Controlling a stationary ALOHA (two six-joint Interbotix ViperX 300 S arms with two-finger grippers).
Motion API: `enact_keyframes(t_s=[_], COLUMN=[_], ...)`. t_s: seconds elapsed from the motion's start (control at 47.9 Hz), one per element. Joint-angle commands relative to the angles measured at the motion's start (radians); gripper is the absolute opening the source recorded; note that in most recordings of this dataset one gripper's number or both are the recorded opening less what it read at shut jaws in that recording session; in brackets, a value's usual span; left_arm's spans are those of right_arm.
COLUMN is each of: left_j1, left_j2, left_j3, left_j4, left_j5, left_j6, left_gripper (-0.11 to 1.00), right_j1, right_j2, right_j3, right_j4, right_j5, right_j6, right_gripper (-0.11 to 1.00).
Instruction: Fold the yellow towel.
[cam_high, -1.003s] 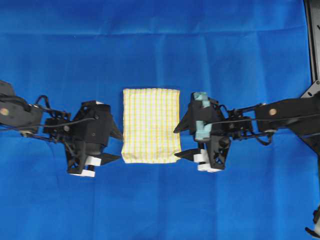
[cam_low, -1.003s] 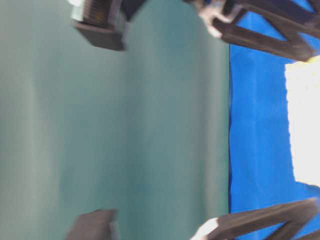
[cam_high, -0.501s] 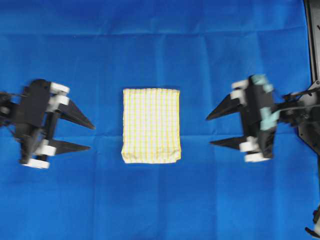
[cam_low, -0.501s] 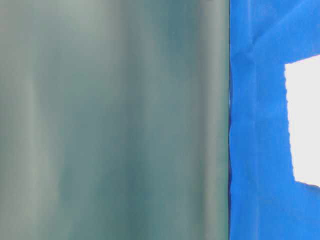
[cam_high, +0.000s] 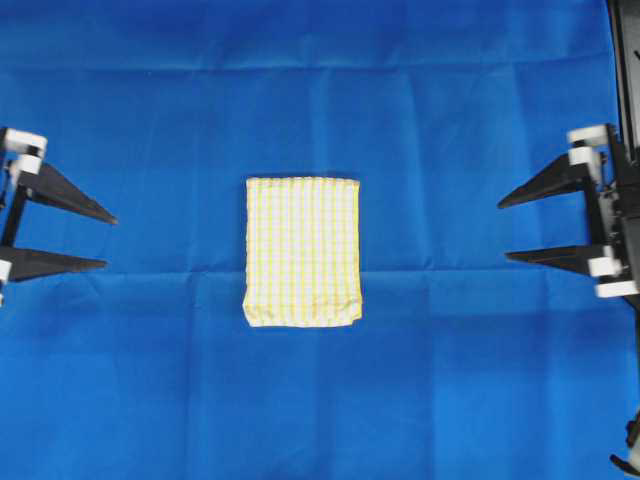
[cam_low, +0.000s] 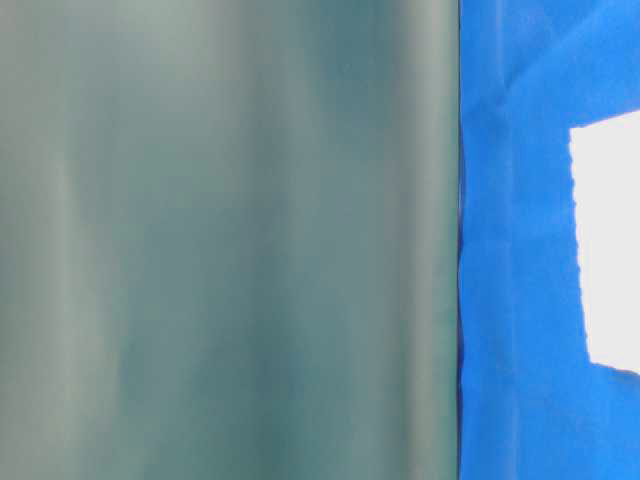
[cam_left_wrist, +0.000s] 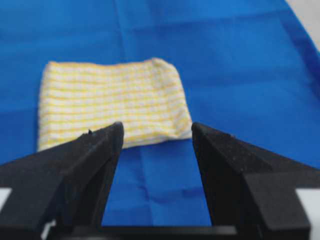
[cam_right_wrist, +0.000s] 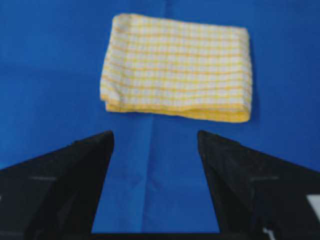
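Note:
The yellow towel (cam_high: 302, 251) lies folded into a small upright rectangle in the middle of the blue table cloth (cam_high: 320, 90). It also shows as a checked pad in the left wrist view (cam_left_wrist: 112, 102), in the right wrist view (cam_right_wrist: 177, 66), and as a washed-out white patch at table level (cam_low: 608, 245). My left gripper (cam_high: 108, 241) is open at the far left edge, well clear of the towel. My right gripper (cam_high: 502, 230) is open at the far right edge, also well away. Only blue cloth lies between each pair of fingers (cam_left_wrist: 155, 131) (cam_right_wrist: 156, 134).
The blue table cloth covers the whole work surface, with faint fold creases. A dark frame bar (cam_high: 626, 70) runs down the upper right edge. A blurred grey-green surface (cam_low: 230, 240) fills most of the table-level view.
Both grippers drew back from beside the towel, the left to the far left edge and the right to the far right edge. The towel has stayed in place.

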Motion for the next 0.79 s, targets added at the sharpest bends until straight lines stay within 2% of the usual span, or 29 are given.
enact_keyframes(t_s=[0.0, 0.334, 0.501, 0.773], left_j1=[0.017, 0.058, 0.060, 0.061], left_j2=[-0.058, -0.267, -0.301, -0.304], left_j3=[0.026, 0.173, 0.215, 0.219], left_j4=[0.002, 0.002, 0.002, 0.002], left_j5=[-0.015, -0.012, -0.018, -0.031], left_j6=[0.002, 0.002, 0.002, 0.002], left_gripper=[0.51, 0.51, 0.51, 0.51], right_j1=[-0.008, -0.046, -0.049, -0.069], right_j2=[-0.051, -0.144, -0.147, -0.141], right_j3=[0.014, 0.109, 0.138, 0.144], right_j4=[-0.003, -0.003, 0.002, 0.008], right_j5=[0.002, -0.009, -0.054, -0.078], right_j6=[0.005, 0.015, 0.018, 0.018], right_gripper=[0.69, 0.69, 0.69, 0.69])
